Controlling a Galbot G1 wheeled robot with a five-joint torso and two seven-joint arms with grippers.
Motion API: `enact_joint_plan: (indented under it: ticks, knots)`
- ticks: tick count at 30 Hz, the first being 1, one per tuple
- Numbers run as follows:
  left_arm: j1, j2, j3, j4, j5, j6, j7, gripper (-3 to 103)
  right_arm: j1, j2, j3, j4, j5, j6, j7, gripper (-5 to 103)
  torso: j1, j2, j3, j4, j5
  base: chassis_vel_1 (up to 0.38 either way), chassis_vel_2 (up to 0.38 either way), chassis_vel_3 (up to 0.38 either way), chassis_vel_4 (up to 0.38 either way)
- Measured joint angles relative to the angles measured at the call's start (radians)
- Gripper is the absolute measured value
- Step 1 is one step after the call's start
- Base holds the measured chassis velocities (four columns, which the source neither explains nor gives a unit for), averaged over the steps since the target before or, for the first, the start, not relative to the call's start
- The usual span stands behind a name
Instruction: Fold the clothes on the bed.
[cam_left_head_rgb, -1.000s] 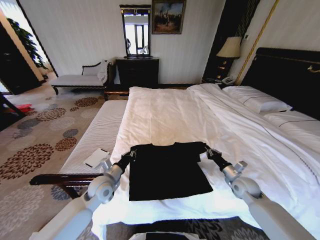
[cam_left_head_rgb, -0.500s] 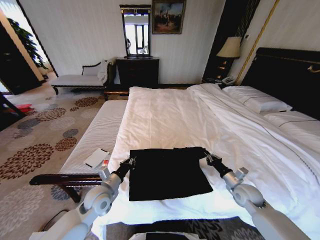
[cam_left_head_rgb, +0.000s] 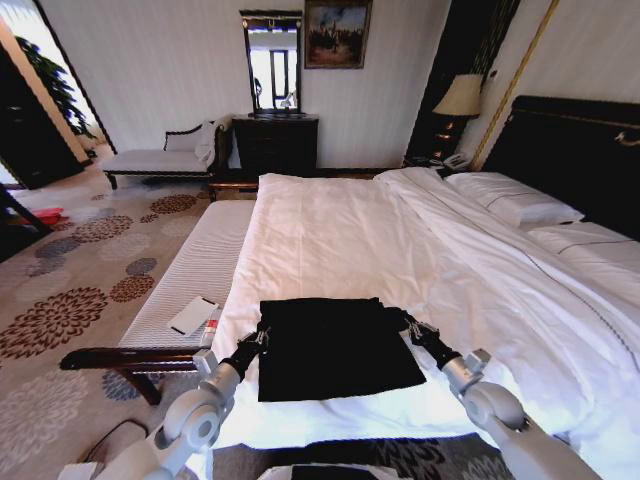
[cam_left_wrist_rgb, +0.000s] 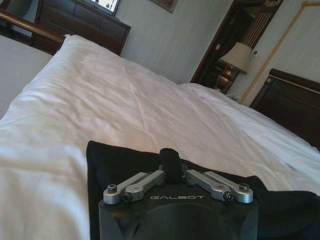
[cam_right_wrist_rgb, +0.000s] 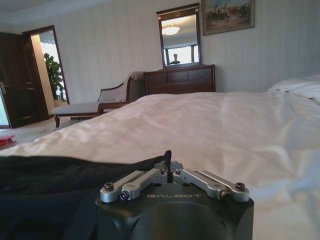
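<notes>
Head view: the black T-shirt (cam_left_head_rgb: 335, 345) is spread folded on the bed (cam_left_head_rgb: 340, 240), both arms stretched forward, left gripper (cam_left_head_rgb: 262, 335) and right gripper (cam_left_head_rgb: 408, 327) at its corners. Left wrist view: jaws are pinched on fabric. Right wrist view: jaws are closed on cloth.

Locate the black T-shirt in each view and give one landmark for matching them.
Head view: T-shirt low centre, between both grippers.
Left wrist view: along the bottom edge, under the left gripper.
Right wrist view: lower left, beside the right gripper.
Shared landmark: the dark dresser.
</notes>
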Motion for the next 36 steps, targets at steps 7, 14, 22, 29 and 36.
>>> enact_joint_plan:
  ticks: [7, 14, 22, 29, 36]
  knots:
    - [0.011, -0.008, 0.006, 0.025, 0.022, -0.006, 0.003, 0, -0.028, 0.007, 0.005, -0.009, -0.023, 0.009, -0.009, 0, 0.000, 0.000, 0.000, 0.0002, -0.0002, 0.000, 0.000, 0.000, 0.000]
    - [0.026, -0.018, 0.017, 0.032, 0.031, -0.008, 0.002, 0, -0.050, 0.014, 0.005, -0.008, -0.042, 0.012, -0.012, 0, 0.000, 0.000, 0.000, 0.0001, -0.0001, 0.000, 0.000, 0.000, 0.000]
    - [0.060, -0.025, 0.025, 0.044, 0.082, -0.008, 0.007, -2, -0.075, 0.028, 0.008, -0.025, -0.078, 0.023, -0.020, 0, 0.000, 0.000, 0.000, 0.0001, -0.0001, 0.000, 0.000, 0.000, 0.000]
    - [0.059, -0.013, 0.016, 0.017, 0.099, 0.013, -0.005, 24, -0.101, 0.025, 0.039, 0.009, -0.057, 0.021, -0.024, 27, 0.000, 0.000, 0.000, 0.0001, -0.0002, 0.000, 0.000, 0.000, 0.000]
    - [0.079, 0.015, -0.003, -0.050, 0.126, 0.029, -0.005, 46, -0.152, 0.002, 0.105, 0.070, -0.020, 0.003, -0.023, 48, 0.000, 0.000, 0.000, 0.0001, -0.0002, 0.000, 0.000, 0.000, 0.000]
